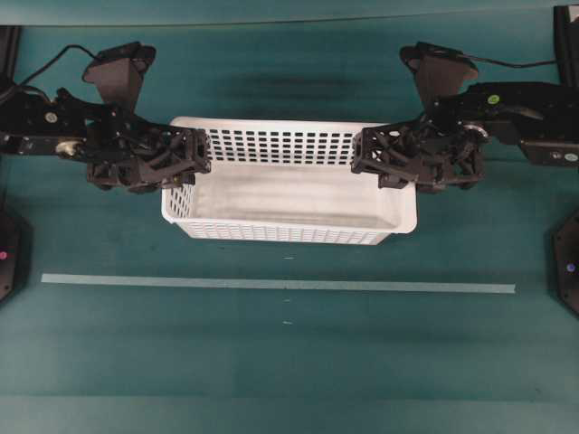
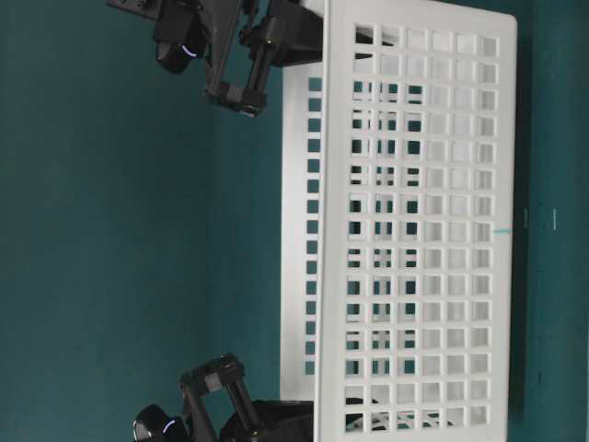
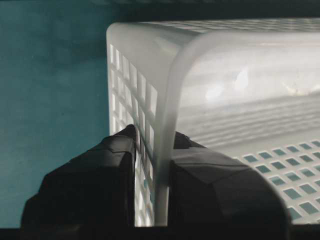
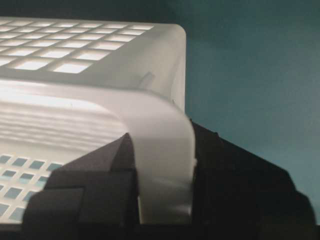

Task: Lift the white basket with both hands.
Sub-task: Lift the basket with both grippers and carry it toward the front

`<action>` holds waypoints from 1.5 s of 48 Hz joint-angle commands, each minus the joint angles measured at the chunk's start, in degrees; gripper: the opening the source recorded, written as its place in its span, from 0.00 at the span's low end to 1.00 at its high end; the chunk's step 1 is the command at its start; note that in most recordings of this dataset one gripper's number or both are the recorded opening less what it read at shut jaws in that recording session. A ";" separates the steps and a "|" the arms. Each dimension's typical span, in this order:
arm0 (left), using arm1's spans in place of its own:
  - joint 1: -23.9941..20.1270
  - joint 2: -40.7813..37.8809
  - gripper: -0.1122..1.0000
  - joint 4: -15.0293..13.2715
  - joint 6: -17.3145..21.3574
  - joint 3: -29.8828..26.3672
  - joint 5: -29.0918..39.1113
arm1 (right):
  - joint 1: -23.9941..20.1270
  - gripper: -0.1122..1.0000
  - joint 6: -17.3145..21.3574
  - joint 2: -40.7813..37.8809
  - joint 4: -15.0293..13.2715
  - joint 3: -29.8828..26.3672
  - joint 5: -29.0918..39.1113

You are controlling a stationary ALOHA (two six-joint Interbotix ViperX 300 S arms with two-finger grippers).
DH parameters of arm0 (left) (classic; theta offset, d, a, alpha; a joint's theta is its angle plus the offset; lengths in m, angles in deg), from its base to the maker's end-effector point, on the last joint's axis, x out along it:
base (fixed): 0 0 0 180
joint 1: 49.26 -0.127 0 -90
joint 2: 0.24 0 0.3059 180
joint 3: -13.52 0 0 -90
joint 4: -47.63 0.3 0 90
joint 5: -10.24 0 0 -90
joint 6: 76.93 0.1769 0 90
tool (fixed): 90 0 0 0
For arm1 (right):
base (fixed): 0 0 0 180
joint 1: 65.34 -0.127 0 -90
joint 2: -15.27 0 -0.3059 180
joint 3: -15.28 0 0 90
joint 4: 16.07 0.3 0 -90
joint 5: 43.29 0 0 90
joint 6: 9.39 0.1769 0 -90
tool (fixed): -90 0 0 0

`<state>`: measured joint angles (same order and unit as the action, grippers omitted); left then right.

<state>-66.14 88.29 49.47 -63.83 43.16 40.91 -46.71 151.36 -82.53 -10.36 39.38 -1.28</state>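
The white basket [image 1: 280, 145] is empty and hangs between my two grippers, level, and looks raised a little off the teal table. My left gripper [image 1: 194, 163] is shut on the rim of its left end wall, one finger [image 3: 100, 170] outside the slotted wall and the other inside. My right gripper [image 1: 366, 158] is shut on the rolled rim of the right end wall in the same way. The left wrist view shows the basket [image 3: 225, 90] rim running between the jaws of the left gripper [image 3: 155, 145]. The right wrist view shows the basket [image 4: 90, 50] rim pinched in the right gripper [image 4: 162, 150]. The table-level view shows the basket [image 2: 414, 230] turned sideways with an arm at each end.
A pale tape line [image 1: 271, 284] runs across the table in front of the basket. Black arm bases stand at the left edge [image 1: 9, 253] and the right edge [image 1: 568, 271]. A dark shadow lies on the table behind the basket.
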 commanded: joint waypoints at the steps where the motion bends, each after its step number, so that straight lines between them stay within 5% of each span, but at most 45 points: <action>1: 0.44 1.23 0.17 -0.09 -1.14 -0.26 0.00 | -0.35 0.27 0.09 0.44 -0.44 0.18 1.14; 26: 6.94 6.06 0.17 -0.09 -5.10 1.49 -0.26 | -4.75 0.27 1.49 2.64 -0.53 -0.09 2.02; 42: 14.24 5.62 0.15 -0.09 -8.61 1.41 -1.32 | -10.63 0.27 5.71 2.90 -0.53 0.53 1.93; 72: 19.86 1.85 0.15 0.00 -9.76 -1.14 -1.93 | -19.34 0.27 16.96 2.90 -3.69 1.67 1.58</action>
<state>-47.16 90.31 49.30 -73.59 43.87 39.86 -65.34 168.23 -79.54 -13.00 41.23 0.56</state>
